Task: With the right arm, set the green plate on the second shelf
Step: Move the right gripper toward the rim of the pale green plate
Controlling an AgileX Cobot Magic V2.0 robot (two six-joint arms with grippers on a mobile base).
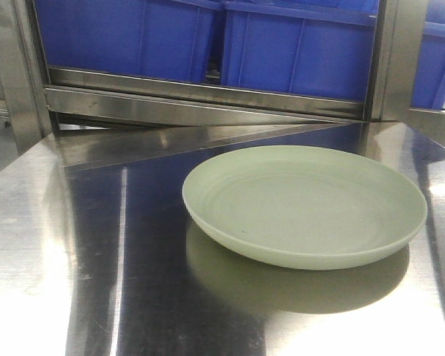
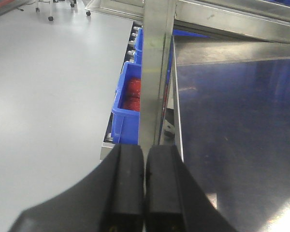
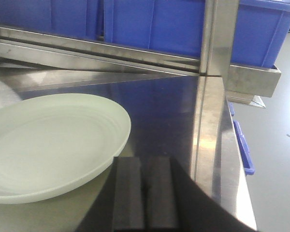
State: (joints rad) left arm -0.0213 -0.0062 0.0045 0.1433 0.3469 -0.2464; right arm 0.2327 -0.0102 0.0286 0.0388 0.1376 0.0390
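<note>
Green plate [image 1: 304, 204] flat on steel bench [image 1: 74, 259], blue bins [image 1: 297, 52] behind. My right pincer [image 3: 145, 164] clenched, empty, nr plate rim; left pincer [image 2: 145, 154] clenched by rack post [image 2: 154, 72].

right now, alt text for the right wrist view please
A round pale green matte plate lies on a shiny steel shelf, left of the shut black right end effector. Blue plastic bins sit on the rack above.
</note>
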